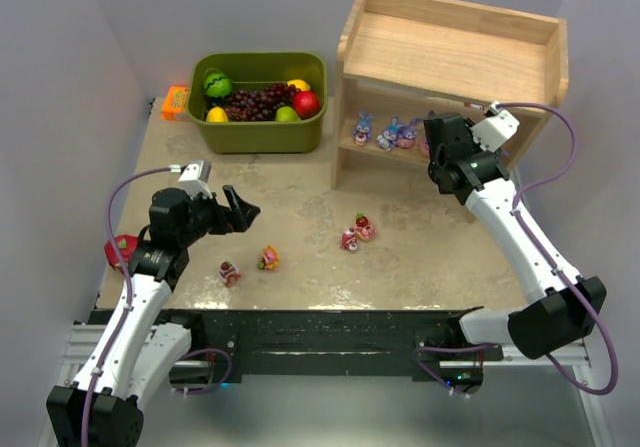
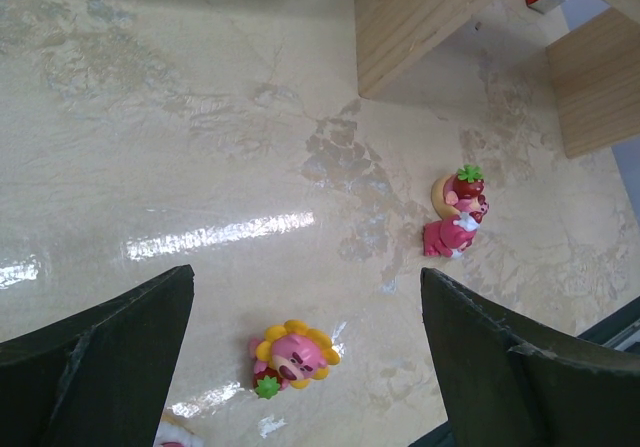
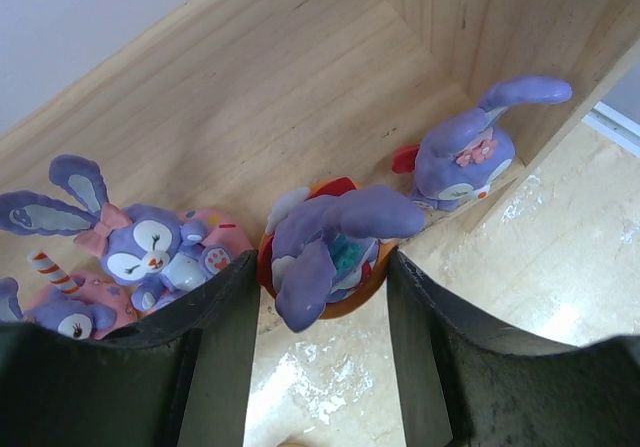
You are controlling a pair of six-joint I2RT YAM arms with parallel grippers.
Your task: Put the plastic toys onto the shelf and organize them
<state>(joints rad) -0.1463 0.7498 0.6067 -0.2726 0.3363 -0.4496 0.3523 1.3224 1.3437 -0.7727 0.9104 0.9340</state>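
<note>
Four plastic toys (image 1: pixel 229 273) are not yet on the shelf (image 1: pixel 450 62); they lie on the table (image 1: pixel 440 257). My left gripper (image 1: pixel 243 208) hangs over the left two, jaws wide, nothing between them.

The flower bear (image 2: pixel 293 355) sets the next move. In the wrist view it lies face up between the lines of my two fingers, but on the near side of their tips. I judge the hand must draw nearer and descend before closing. The left arm is plainly the closer one.

Farther right, mid-table, the strawberry bears (image 1: pixel 357 233) lie touching each other.

At the right, my right gripper (image 3: pixel 322 267) is at the shelf's lower tier. Its fingers are closed against both sides of the purple bunny (image 3: pixel 335 242) on its orange base, ears toward the camera. It sits between the left bunny (image 3: pixel 150 247) and the right bunny (image 3: pixel 465 157).
</note>
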